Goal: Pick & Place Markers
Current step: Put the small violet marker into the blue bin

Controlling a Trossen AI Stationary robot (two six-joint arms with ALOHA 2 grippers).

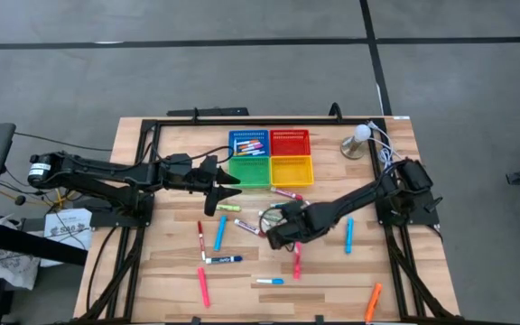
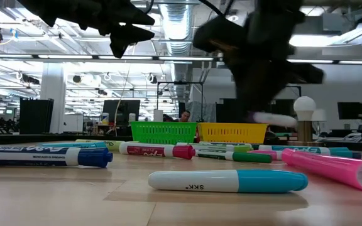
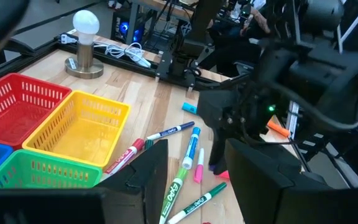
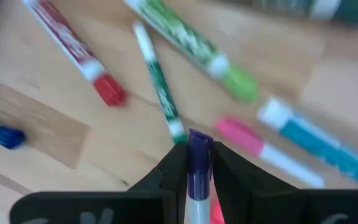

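Pinched between the right gripper's [image 4: 199, 163] fingers: a purple-capped marker [image 4: 198, 155] with a white barrel, raised over the scattered markers [image 1: 219, 233] at mid-table. Left gripper [image 1: 234, 186] half spread, holding nothing, hovering beside the green basket [image 1: 251, 171]. Pale wooden table [image 1: 170, 289] with a black frame; a lamp [image 1: 358, 141] at its far corner; an office with ceiling lights behind.

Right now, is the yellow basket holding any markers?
No. In the left wrist view the yellow basket shows only bare mesh floor, while the markers nearest it lie on the table beside it.
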